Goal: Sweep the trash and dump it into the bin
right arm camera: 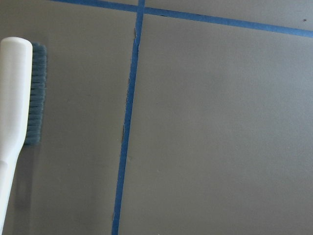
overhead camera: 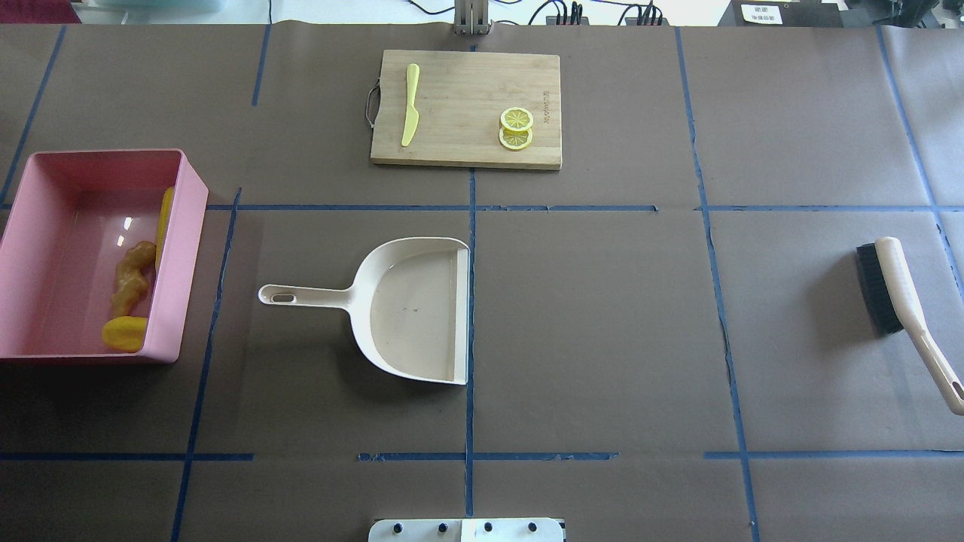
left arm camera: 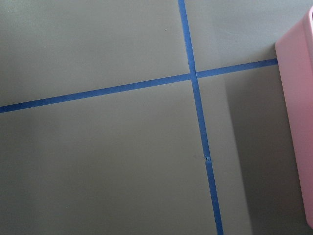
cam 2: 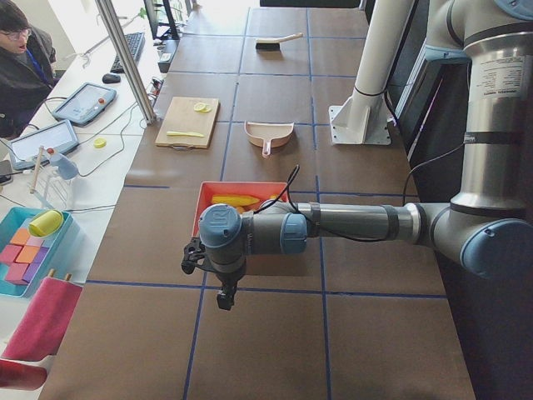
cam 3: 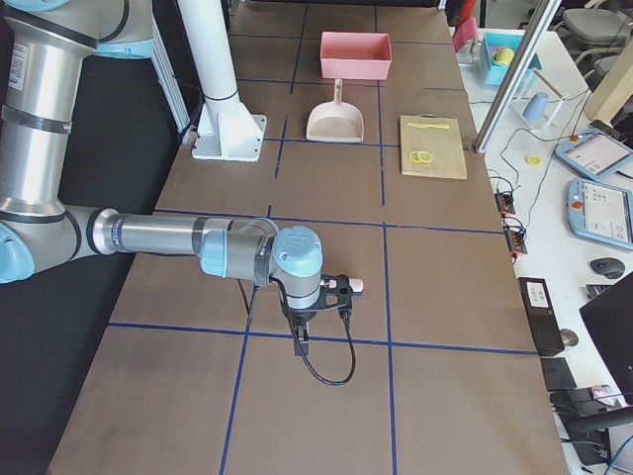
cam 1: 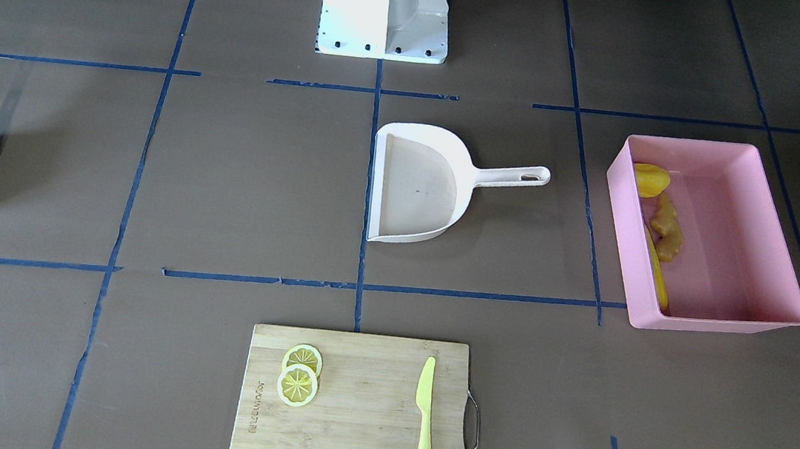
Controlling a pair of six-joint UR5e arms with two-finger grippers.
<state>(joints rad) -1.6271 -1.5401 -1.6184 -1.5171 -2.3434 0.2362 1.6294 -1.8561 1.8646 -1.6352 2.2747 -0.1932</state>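
The job looks finished. The corn cob [overhead camera: 164, 226], ginger root [overhead camera: 129, 280] and potato-like lump [overhead camera: 124, 333] all lie inside the pink bin [overhead camera: 105, 154] at the left of the table, lined up along its right wall, probably where they slid off a tipped pan. The empty dustpan [overhead camera: 410, 309] lies flat mid-table, with its handle towards the bin and the left arm's side. The brush [overhead camera: 904, 301] lies well to the right, within the right arm's reach.

The left gripper [cam 2: 193, 258] and right gripper [cam 3: 341, 289] hang well above bare table, and their opening cannot be judged.

On the far side, the cutting board [overhead camera: 467, 143] holds lemon slices [overhead camera: 517, 128] and a plastic knife [overhead camera: 410, 105], well apart from both tools.
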